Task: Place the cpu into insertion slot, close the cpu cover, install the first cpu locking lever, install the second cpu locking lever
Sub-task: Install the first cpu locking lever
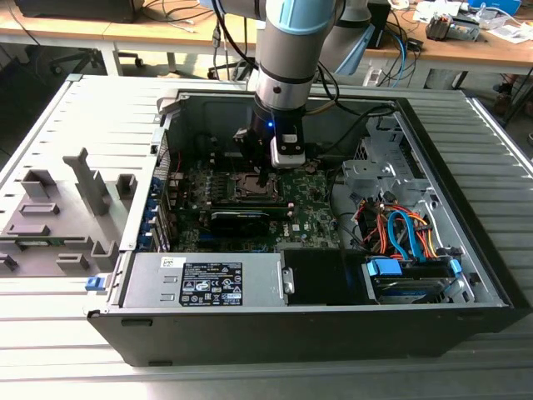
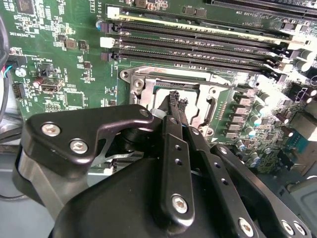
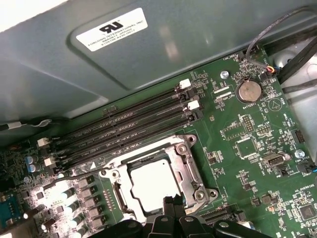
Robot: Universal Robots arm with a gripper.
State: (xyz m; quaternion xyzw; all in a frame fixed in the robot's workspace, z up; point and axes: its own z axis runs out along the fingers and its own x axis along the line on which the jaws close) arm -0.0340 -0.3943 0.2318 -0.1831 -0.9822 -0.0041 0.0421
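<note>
The cpu (image 3: 153,181), a silvery square, lies in the insertion slot (image 1: 248,188) on the green motherboard. The cpu cover (image 3: 187,171), a thin metal frame, lies flat around it with the chip showing through its window. My gripper (image 3: 173,202) hangs right over the socket's edge, its two black fingers pressed together with nothing held between them. In the second wrist view the gripper (image 2: 176,99) has its tip just above the cover (image 2: 198,79), with part of the cpu (image 2: 161,89) beside it. From the exterior view the gripper (image 1: 265,177) points straight down into the open computer case.
Long black memory slots (image 3: 129,126) run beside the socket. A power supply box (image 1: 204,279) fills the case's front, with orange and blue cables (image 1: 400,229) at the exterior view's right. A grey fixture with holders (image 1: 58,217) stands outside the case at the exterior view's left.
</note>
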